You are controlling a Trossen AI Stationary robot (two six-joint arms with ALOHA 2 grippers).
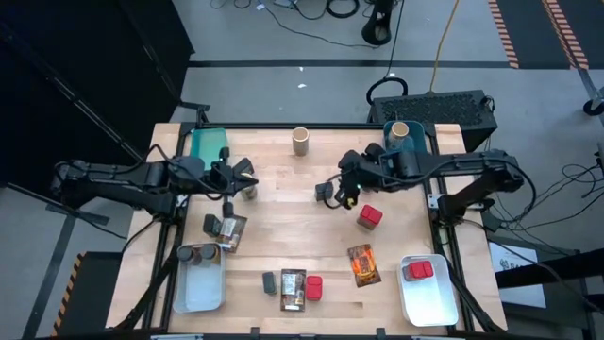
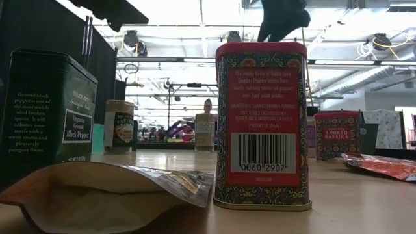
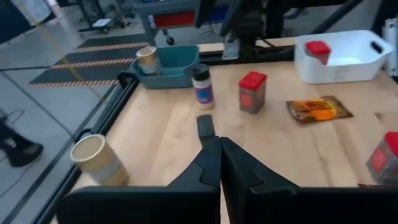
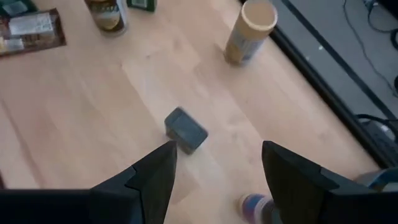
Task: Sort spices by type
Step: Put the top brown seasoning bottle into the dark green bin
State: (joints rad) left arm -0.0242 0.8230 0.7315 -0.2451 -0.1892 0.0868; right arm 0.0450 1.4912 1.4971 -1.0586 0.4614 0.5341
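Note:
My left gripper is shut and empty, hovering over the table's left half. My right gripper stands open above the middle of the table, nothing between its fingers. Just ahead of it a small grey tin lies flat on the wood. A dark-capped jar stands upright below the right gripper. One tan cylinder stands at the far edge; another sits in the right teal bin. A red tin and a printed packet rest further toward the near right.
A teal bin is far left. The white bin near left holds dark jars; the white bin near right holds one red tin. A packet, red tin and dark tin line the near edge. Bare wood lies between the grippers.

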